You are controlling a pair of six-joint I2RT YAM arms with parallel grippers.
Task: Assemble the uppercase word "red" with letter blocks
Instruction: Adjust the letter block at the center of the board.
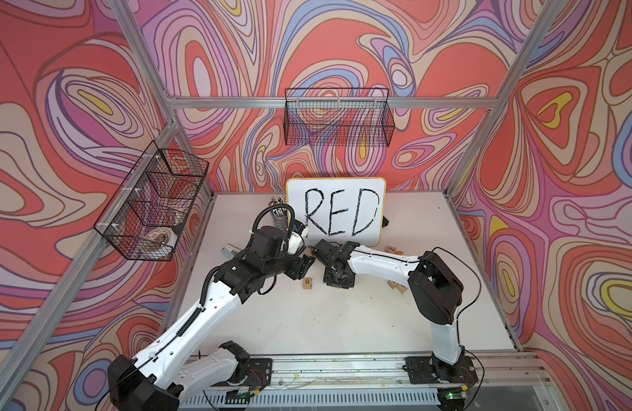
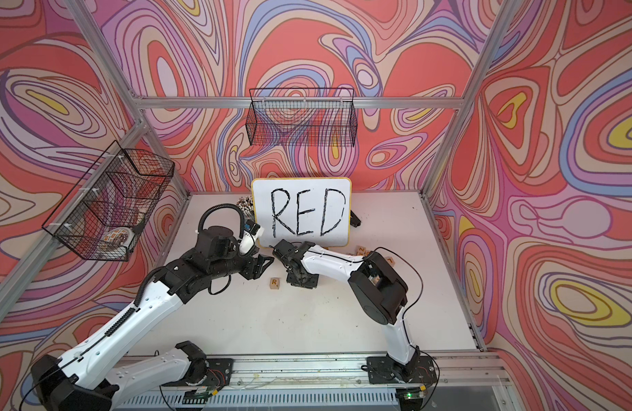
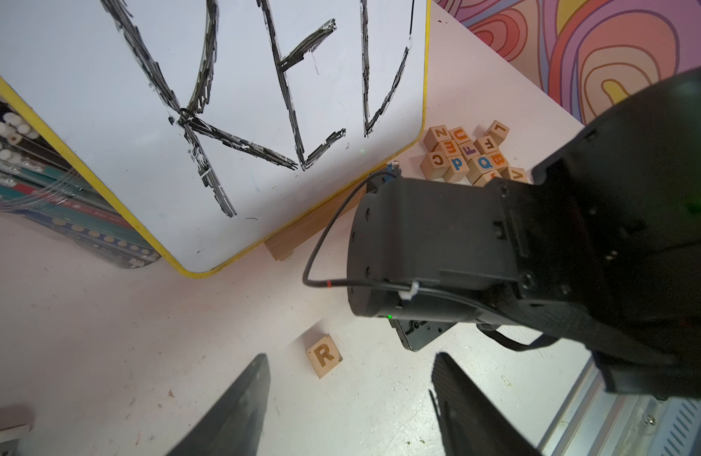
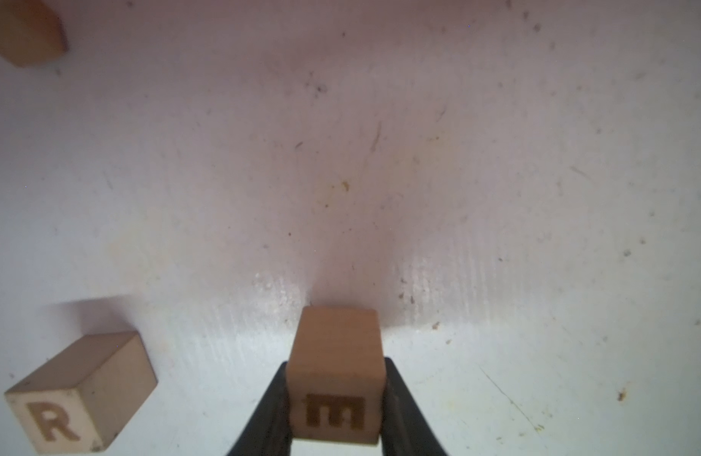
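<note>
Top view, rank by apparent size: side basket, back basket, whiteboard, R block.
1. Side basket, largest.
2. Whiteboard and back basket: look alike; the basket hangs nearer the camera, so no ranking.
3. R block, smallest.

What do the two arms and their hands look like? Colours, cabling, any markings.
The left arm and right arm have white shell links with bulky black joint housings. The left hand and right hand are black, with flat tapered fingers. Ribbed black conduit runs along the left arm; a thin black cable with a white zip tie follows the right arm. No readable markings.
</note>
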